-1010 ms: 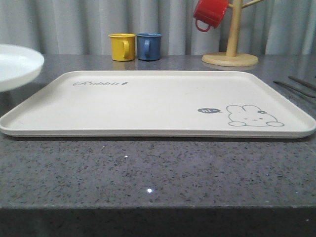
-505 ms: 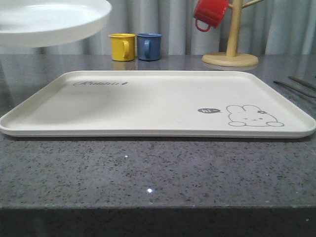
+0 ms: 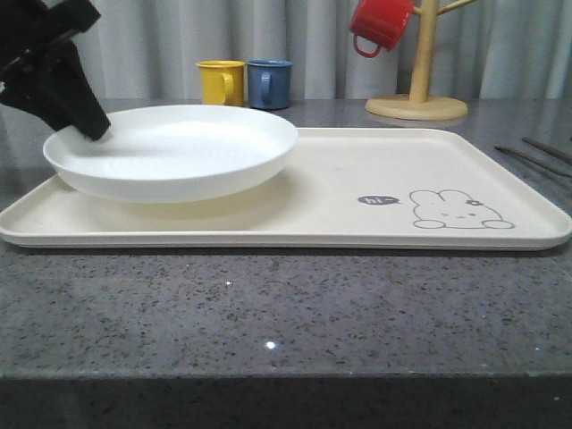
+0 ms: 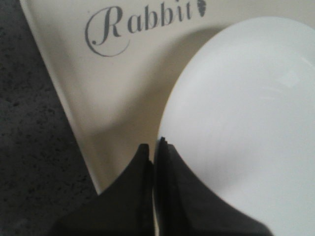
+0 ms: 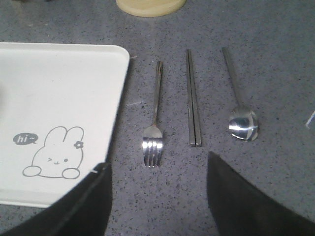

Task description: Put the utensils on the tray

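The left gripper [image 4: 153, 152] pinches the rim of a white plate [image 3: 174, 152] over the cream tray [image 3: 375, 174]. The right gripper [image 5: 157, 172] hangs wide open, holding nothing, above the fork [image 5: 154, 125], chopsticks [image 5: 193, 98] and spoon [image 5: 241, 118], lying side by side on the speckled grey counter [image 3: 286, 313] beside the tray. Grey curtains [image 3: 304, 36] hang behind.
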You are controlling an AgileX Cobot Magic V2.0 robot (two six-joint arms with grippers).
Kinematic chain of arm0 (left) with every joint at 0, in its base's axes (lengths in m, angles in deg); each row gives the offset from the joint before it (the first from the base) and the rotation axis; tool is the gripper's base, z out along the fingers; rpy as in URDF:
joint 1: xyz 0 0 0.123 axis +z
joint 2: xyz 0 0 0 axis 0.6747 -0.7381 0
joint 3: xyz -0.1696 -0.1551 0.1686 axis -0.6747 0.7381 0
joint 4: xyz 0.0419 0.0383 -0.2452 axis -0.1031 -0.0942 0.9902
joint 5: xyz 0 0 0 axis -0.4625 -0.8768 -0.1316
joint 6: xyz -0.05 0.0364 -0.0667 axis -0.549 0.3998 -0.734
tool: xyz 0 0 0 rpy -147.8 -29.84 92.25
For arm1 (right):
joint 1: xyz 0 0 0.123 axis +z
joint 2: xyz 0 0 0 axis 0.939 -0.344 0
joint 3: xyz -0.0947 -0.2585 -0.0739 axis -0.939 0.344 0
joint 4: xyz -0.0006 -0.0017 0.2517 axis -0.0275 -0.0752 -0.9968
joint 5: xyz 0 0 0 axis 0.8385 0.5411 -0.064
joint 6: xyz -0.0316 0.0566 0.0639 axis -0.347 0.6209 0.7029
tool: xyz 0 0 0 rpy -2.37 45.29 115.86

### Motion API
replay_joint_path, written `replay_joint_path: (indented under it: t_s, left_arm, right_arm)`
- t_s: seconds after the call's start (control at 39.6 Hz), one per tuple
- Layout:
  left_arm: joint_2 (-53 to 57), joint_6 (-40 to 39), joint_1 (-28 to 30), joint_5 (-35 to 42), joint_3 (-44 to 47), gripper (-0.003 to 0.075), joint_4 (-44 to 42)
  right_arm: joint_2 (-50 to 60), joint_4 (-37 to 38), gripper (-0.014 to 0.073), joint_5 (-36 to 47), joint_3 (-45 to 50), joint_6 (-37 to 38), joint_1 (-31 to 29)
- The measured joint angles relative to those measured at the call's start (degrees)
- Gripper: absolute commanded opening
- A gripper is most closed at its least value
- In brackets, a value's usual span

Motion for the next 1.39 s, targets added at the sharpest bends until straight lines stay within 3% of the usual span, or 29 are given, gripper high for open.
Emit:
replay_joint_path:
  t_s: [0.08,0.23,0.3,0.58,0.73,0.93,1.06,1.39]
  left_arm:
    - [-0.8,0.0,0.0,0.5,0.0,0.0032,0.0]
    - [-0.9,0.0,0.0,0.8,-0.1,0.0335,-0.1]
    - [-0.9,0.0,0.0,0.8,-0.1,0.0397,-0.1]
    - [6.1,0.0,-1.2,-0.7,-3.6,0.0398,-4.5]
    - [15.3,-1.7,-10.0,-3.2,-3.9,0.0398,-11.1]
    - [25.1,-16.7,-23.7,-4.6,-0.7,0.0398,-29.3]
    - [32.5,-22.0,-28.7,-2.3,4.2,0.0398,-33.6]
    - [47.5,-25.0,-30.1,0.0,16.7,0.0398,-34.6]
  right_arm:
    - [0.0,0.0,0.0454,0.0,0.0,0.0,0.0]
    - [0.0,0.0,0.0454,0.0,0.0,0.0,0.0]
    - [0.0,0.0,0.0454,0.0,0.0,0.0,0.0]
    - [0.0,0.0,0.0454,0.0,0.0,0.0,0.0]
    - [0.0,0.0,0.0454,0.0,0.0,0.0,0.0]
    - [0.0,0.0,0.0454,0.0,0.0,0.0,0.0]
    - [0.0,0.0,0.0454,0.0,0.0,0.0,0.0]
    - [0.0,0.0,0.0454,0.0,0.0,0.0,0.0]
